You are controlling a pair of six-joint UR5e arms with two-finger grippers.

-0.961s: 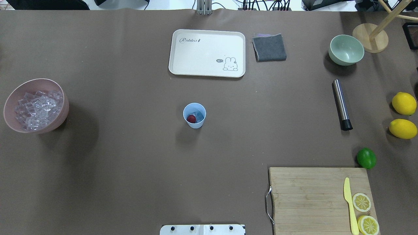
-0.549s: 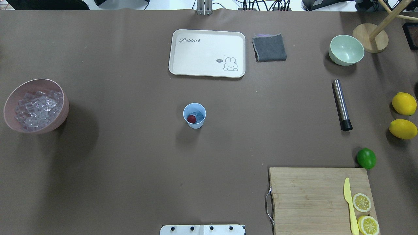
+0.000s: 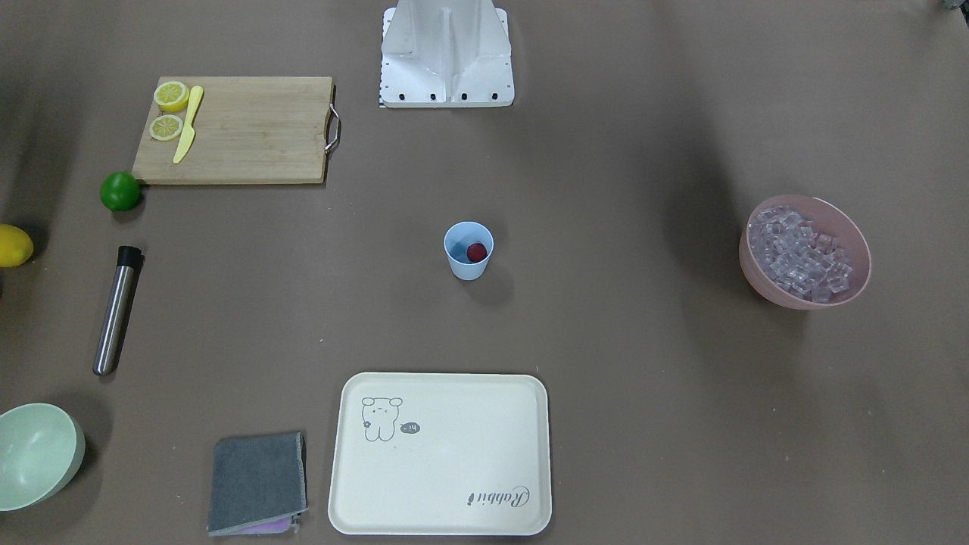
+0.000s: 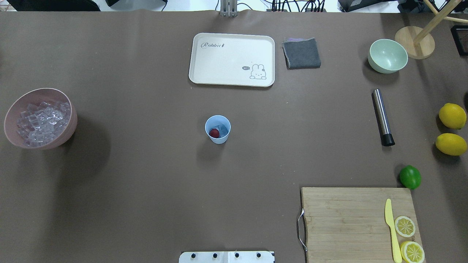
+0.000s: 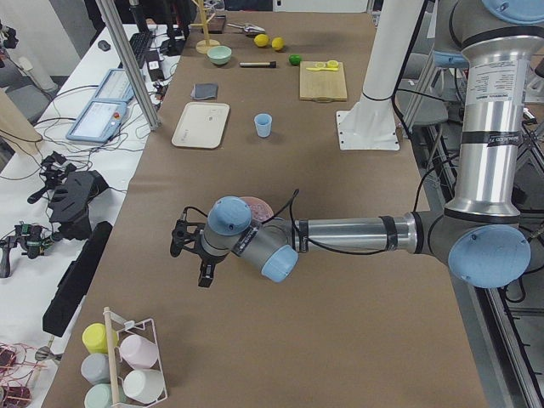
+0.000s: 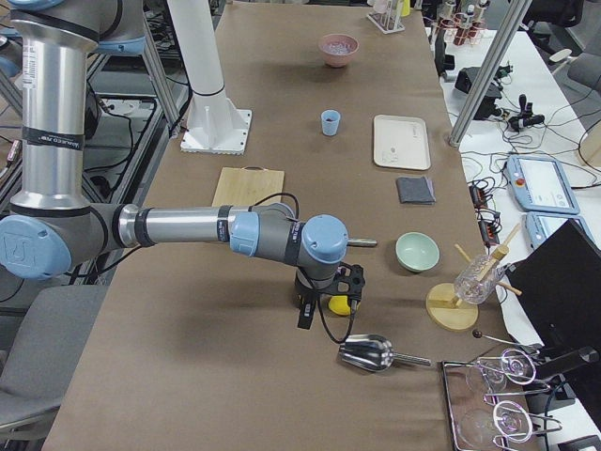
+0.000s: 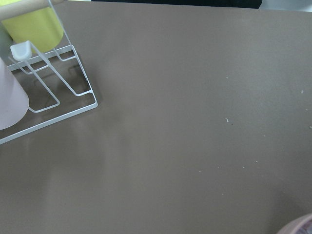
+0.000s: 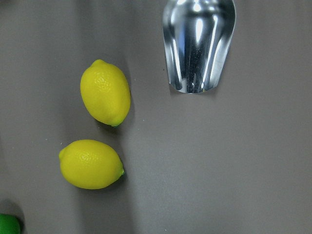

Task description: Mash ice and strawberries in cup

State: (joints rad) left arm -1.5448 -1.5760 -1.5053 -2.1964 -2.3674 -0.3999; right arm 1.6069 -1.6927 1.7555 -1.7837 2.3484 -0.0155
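The light-blue cup (image 4: 217,138) stands upright mid-table, also in the front view (image 3: 467,269). Inside it lie the red strawberry (image 4: 214,133) and a piece of clear ice (image 4: 221,129). More ice (image 4: 42,122) fills the pink bowl (image 4: 72,124) at the far left. My left gripper (image 5: 191,257) hovers beyond the pink bowl near the table's left end. My right gripper (image 6: 329,305) hovers over the lemons at the right end. Both show only in the side views, and both are open.
A steel muddler (image 4: 382,117) lies at the right, near two lemons (image 4: 452,115), a lime (image 4: 410,177) and a cutting board (image 4: 343,223). A tray (image 4: 231,59), grey cloth (image 4: 301,53) and green bowl (image 4: 387,56) sit at the back. A metal scoop (image 8: 197,44) lies by the lemons.
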